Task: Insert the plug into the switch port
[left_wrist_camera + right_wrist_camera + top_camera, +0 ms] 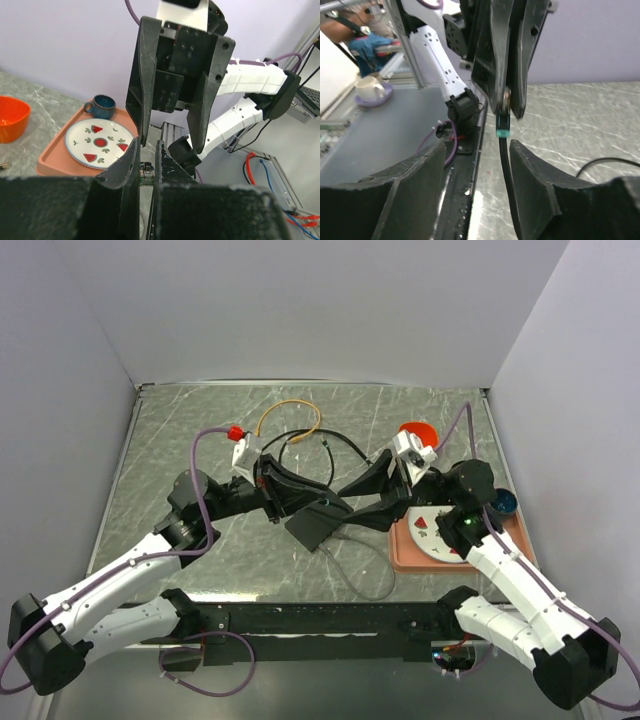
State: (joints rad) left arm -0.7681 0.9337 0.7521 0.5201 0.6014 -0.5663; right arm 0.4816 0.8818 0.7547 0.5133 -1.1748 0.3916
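The switch [315,527], a flat black box, lies on the table's middle with my left gripper [298,502] above it, shut on the plug. In the left wrist view only a thin green-edged sliver of the plug [145,172] shows between the shut fingers [125,165]. The plug [503,131], with a teal boot, sticks out just below the left gripper [507,107]. Its dark cable [507,170] drops between the fingers of my right gripper [477,147], close to the right-hand finger. That gripper [352,496] is open and faces the left one [147,145].
An orange tray [400,555] at the right holds a watermelon-patterned plate [440,530] and a blue cup [503,503]. An orange bowl [418,432] stands behind it. Black cable loops [310,445] and an orange cable [290,412] lie at the back. A thin grey cable [365,585] loops near the front.
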